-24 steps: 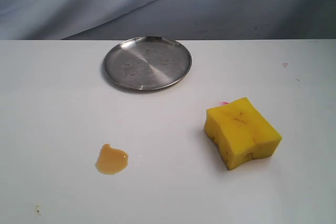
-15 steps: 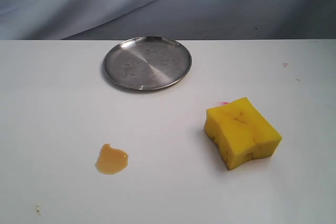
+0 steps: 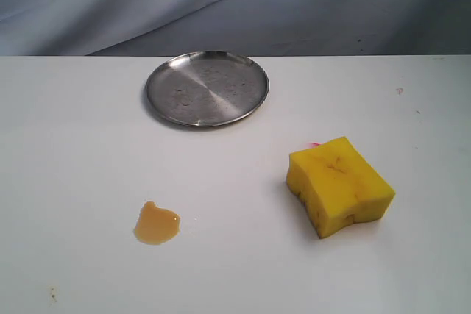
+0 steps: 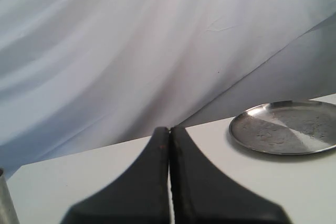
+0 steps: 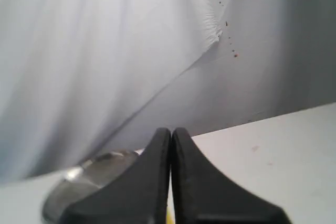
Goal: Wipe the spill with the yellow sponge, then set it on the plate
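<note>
On the white table the yellow sponge (image 3: 340,184) lies at the right, a thick creased block. The amber spill (image 3: 156,224) sits near the front left, well apart from the sponge. The silver plate (image 3: 207,87) rests at the back centre with nothing on it. Neither arm shows in the exterior view. In the left wrist view my left gripper (image 4: 169,129) is shut with nothing between its black fingers, and the plate (image 4: 286,127) lies off to one side of it. My right gripper (image 5: 171,130) is likewise shut on nothing, with the plate (image 5: 89,174) blurred behind its fingers and a sliver of yellow sponge (image 5: 169,216) between them.
A thin pink-red smear (image 3: 315,144) peeks out at the sponge's far edge. Small dark specks mark the table at the far right (image 3: 399,91) and front left (image 3: 52,295). A grey-blue cloth backdrop (image 3: 235,5) hangs behind the table's far edge.
</note>
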You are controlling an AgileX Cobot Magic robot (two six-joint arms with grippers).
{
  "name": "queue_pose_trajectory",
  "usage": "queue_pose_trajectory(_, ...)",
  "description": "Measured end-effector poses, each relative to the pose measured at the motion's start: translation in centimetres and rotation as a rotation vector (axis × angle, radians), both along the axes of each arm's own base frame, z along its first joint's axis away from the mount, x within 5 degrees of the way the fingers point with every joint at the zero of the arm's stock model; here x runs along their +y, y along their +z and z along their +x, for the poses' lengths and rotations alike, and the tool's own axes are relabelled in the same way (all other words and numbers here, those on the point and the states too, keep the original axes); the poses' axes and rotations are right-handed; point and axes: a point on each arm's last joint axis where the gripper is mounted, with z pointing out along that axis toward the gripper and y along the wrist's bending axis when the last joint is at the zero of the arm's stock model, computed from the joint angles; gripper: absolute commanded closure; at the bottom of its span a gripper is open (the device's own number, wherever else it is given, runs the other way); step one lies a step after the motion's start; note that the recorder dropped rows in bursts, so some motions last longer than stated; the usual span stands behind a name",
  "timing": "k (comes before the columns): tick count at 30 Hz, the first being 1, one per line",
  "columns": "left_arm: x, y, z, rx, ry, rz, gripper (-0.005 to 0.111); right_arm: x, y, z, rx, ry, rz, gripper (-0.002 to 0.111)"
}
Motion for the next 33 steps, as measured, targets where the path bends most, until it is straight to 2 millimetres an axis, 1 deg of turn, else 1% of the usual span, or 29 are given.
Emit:
queue_pose_trajectory(3, 0.0, 0.0, 0.0, 0.0, 0.0, 0.0, 0.107, -0.1, 0.1, 0.0, 0.017, 0.01, 0.15, 0.108)
queue_pose_trajectory(5, 0.0, 0.0, 0.0, 0.0, 0.0, 0.0, 0.107, 0.0, 0.3, 0.0, 0.029, 0.017, 0.177, 0.108)
queue_pose_trajectory(6, 0.0, 0.0, 0.0, 0.0, 0.0, 0.0, 0.107, 0.0, 0.7, -0.1, 0.027, 0.022, 0.178, 0.108)
queue_pose_trajectory(10, 0.0, 0.0, 0.0, 0.0, 0.0, 0.0, 0.107, 0.2, 3.6, -0.7, 0.034, 0.055, 0.16, 0.108)
queue_pose_trajectory(12, 0.0, 0.0, 0.0, 0.0, 0.0, 0.0, 0.107, 0.5, 5.5, -0.5, 0.078, 0.072, 0.106, 0.108)
queue_pose_trajectory(13, 0.0, 0.0, 0.0, 0.0, 0.0, 0.0, 0.107, 0.9, 7.0, 0.3, 0.149, 0.089, 0.03, 0.108)
queue_pose_trajectory(14, 0.0, 0.0, 0.0, 0.0, 0.0, 0.0, 0.107, 1.1, 7.9, 0.8, 0.184, 0.104, -0.017, 0.108)
queue_pose_trajectory(15, 0.0, 0.0, 0.0, 0.0, 0.0, 0.0, 0.107, 1.6, 9.4, 1.5, 0.228, 0.137, -0.103, 0.108)
queue_pose_trajectory(16, 0.0, 0.0, 0.0, 0.0, 0.0, 0.0, 0.107, 2.2, 10.6, 2.6, 0.285, 0.181, -0.165, 0.108)
queue_pose_trajectory(17, 0.0, 0.0, 0.0, 0.0, 0.0, 0.0, 0.107, 3.0, 11.4, 4.1, 0.361, 0.247, -0.243, 0.107)
queue_pose_trajectory(18, 0.0, 0.0, 0.0, 0.0, 0.0, 0.0, 0.107, 3.7, 12.3, 5.2, 0.404, 0.308, -0.299, 0.1)
queue_pose_trajectory(19, 0.0, 0.0, 0.0, 0.0, 0.0, 0.0, 0.107, 4.9, 12.7, 7.2, 0.491, 0.401, -0.366, 0.089)
queue_pose_trajectory(20, 0.0, 0.0, 0.0, 0.0, 0.0, 0.0, 0.107, 6.0, 12.6, 9.3, 0.581, 0.479, -0.423, 0.079)
queue_pose_trajectory(21, 0.0, 0.0, 0.0, 0.0, 0.0, 0.0, 0.107, 6.8, 12.0, 10.7, 0.648, 0.527, -0.45, 0.064)
queue_pose_trajectory(22, 0.0, 0.0, 0.0, 0.0, 0.0, 0.0, 0.107, 7.8, 11.4, 12.7, 0.722, 0.578, -0.49, 0.056)
queue_pose_trajectory(24, 0.0, 0.0, 0.0, 0.0, 0.0, 0.0, 0.107, 8.9, 9.9, 15.0, 0.823, 0.617, -0.532, 0.039)
queue_pose_trajectory(25, 0.0, 0.0, 0.0, 0.0, 0.0, 0.0, 0.107, 9.3, 9.2, 16.1, 0.865, 0.629, -0.546, 0.033)
queue_pose_trajectory(27, 0.0, 0.0, 0.0, 0.0, 0.0, 0.0, 0.107, 9.9, 7.9, 18.1, 0.93, 0.635, -0.565, 0.029)
queue_pose_trajectory(31, 0.0, 0.0, 0.0, 0.0, 0.0, 0.0, 0.107, 10.5, 4.7, 21.5, 1.058, 0.608, -0.61, 0.029)
queue_pose_trajectory(33, 0.0, 0.0, 0.0, 0.0, 0.0, 0.0, 0.107, 10.6, 3.0, 22.8, 1.112, 0.594, -0.631, 0.029)
